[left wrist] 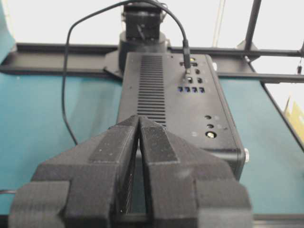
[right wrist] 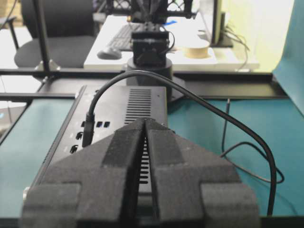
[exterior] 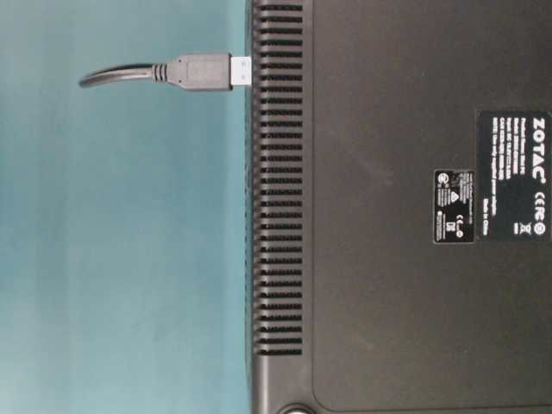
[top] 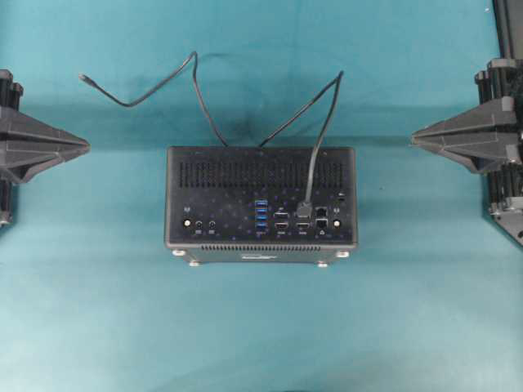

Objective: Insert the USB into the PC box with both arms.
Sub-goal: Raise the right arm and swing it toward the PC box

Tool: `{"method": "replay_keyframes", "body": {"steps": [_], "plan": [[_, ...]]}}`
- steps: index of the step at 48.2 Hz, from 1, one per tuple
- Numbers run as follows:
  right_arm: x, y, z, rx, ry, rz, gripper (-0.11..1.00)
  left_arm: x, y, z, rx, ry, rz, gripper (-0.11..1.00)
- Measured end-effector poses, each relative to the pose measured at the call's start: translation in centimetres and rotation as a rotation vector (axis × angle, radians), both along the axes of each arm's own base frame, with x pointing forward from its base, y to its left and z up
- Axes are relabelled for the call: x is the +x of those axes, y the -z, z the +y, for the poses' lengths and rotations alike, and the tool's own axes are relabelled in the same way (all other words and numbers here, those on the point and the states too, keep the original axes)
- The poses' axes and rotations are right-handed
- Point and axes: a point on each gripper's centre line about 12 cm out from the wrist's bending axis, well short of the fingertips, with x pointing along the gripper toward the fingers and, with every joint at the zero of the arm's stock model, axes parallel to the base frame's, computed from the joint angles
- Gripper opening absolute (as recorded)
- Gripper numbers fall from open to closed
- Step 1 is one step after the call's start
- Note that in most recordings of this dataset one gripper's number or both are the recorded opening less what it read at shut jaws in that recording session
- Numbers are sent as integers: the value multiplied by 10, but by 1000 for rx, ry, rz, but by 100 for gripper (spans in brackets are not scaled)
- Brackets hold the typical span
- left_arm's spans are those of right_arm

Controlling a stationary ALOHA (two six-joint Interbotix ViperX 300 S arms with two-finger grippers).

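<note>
The black PC box (top: 261, 200) lies mid-table with its port face up. The dark grey USB (top: 305, 209) stands plugged into a socket right of the blue ports, its black cable (top: 204, 106) looping off behind the box. At table level the USB (exterior: 200, 72) meets the PC box (exterior: 388, 216), a little silver metal still showing. My left gripper (top: 84, 145) is shut and empty at the far left edge, well apart from the box. My right gripper (top: 415, 139) is shut and empty at the far right. Both wrist views show the left gripper (left wrist: 139, 118) and right gripper (right wrist: 145, 121) with jaws together, the PC box (left wrist: 199, 114) beyond.
The teal table cover (top: 261, 327) spreads around the box. The cable's slim free tip (top: 82, 77) rests at the back left. Arm bases and a black frame (top: 507, 122) flank the right and left edges.
</note>
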Motion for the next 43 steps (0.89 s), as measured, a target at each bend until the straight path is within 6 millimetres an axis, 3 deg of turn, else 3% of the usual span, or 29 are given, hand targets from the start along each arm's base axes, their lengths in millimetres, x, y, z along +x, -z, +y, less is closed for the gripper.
{"method": "replay_keyframes", "body": {"steps": [3,5,10,20,31,43], "plan": [[0,-1,0,11,2,-3,18,1,-3,0,-2,3,-5,5],[0,-3,-1,44,5,-5,15,1,-8,-1,-3,4,-18,0],[3,-11,-2,164,9,18,5,3,-22,-2,1,9,-44,0],[10,-25,3,212,-12,190,3,8,-41,-2,12,9,-8,0],[28,-42,8,216,-27,325,3,19,-39,-5,12,24,150,0],[65,-48,15,290,-25,551,5,34,-25,-9,12,38,294,0]]}}
